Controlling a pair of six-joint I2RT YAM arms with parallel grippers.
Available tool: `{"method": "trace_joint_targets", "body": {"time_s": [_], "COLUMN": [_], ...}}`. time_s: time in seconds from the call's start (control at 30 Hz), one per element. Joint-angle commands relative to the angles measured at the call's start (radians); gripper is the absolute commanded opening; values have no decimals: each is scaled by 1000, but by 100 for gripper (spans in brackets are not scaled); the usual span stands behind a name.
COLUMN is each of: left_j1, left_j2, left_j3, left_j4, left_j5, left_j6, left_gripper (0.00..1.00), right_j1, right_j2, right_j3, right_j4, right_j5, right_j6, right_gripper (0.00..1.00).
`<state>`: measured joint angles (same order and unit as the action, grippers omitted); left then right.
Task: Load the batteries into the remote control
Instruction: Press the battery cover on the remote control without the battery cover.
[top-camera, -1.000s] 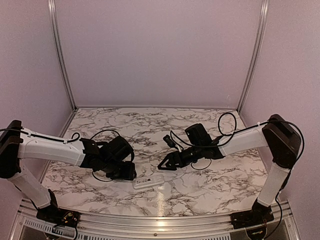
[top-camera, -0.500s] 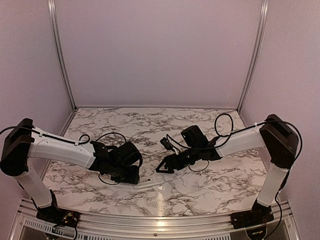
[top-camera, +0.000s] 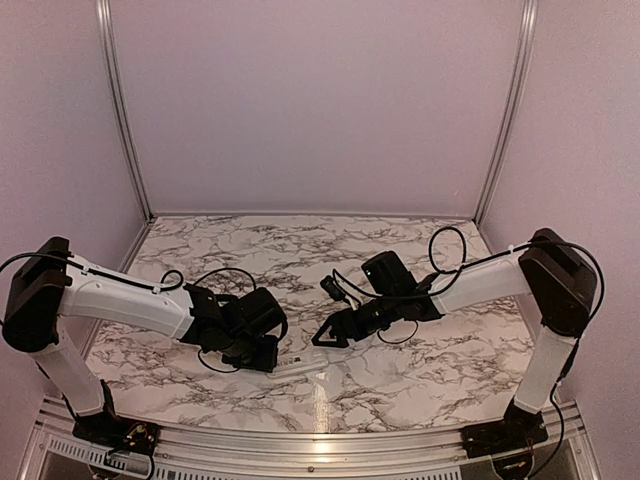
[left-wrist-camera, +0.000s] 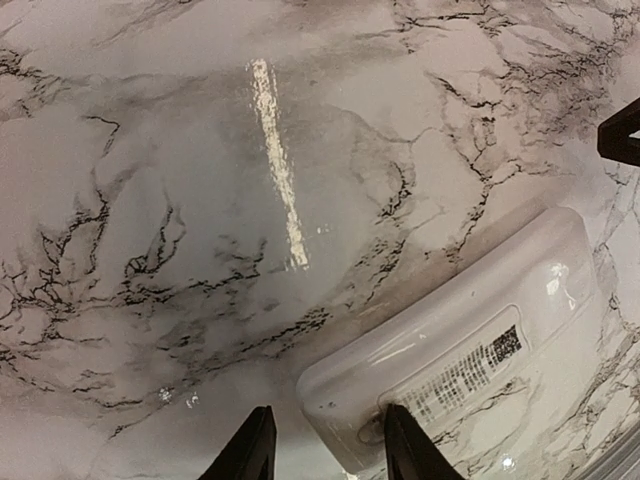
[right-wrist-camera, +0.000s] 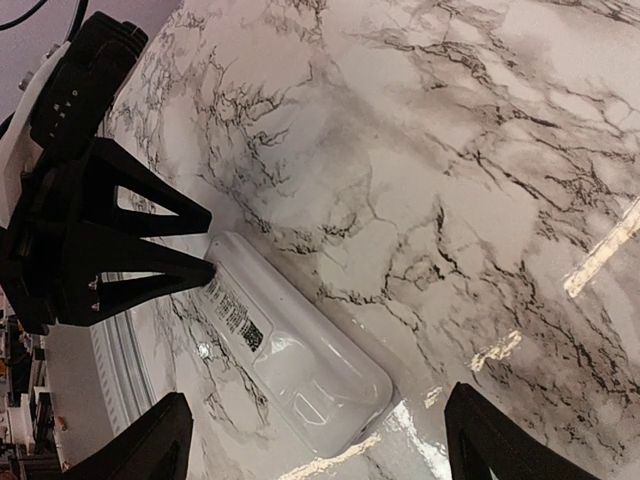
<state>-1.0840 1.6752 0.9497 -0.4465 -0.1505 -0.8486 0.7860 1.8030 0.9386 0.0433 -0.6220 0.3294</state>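
The white remote control lies back side up on the marble table near the front edge, its printed label and battery cover showing in the left wrist view and the right wrist view. My left gripper is open at the remote's left end; in its own view the end of the remote sits between the fingertips. It also shows in the right wrist view. My right gripper is open wide just above the remote's right end. The batteries are out of view.
The metal rail of the table's front edge runs close in front of the remote. Pale walls with metal posts enclose the marble table. Cables loop from both wrists.
My left gripper has moved right and reached the remote's left end. My right gripper has shifted slightly left and down toward the remote. The remote has not moved.
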Motion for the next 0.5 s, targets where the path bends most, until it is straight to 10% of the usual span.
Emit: {"method": "trace_joint_targets", "body": {"time_s": [0.0,0.1,0.33,0.47], "left_j1": [-3,2,18,24], "left_j2": [12,-10,-119,-154], "left_j3": [11,12,39,61], "left_j4": [-56,-49,1,37], "left_j5": [-21,-27,-43,-5], "left_j6": [4,18,232,428], "left_gripper": [36,36,89,99], "right_j1": [6,1,-87,-140], "right_j2": [18,11,-68,-171], "right_j3": [42,46,8,-25], "right_j4": [-22,-31,4,22], "right_j5": [4,2,-40,-28], "right_j6": [-19,-27,-21,-43], "right_gripper": [85,85,89,92]}}
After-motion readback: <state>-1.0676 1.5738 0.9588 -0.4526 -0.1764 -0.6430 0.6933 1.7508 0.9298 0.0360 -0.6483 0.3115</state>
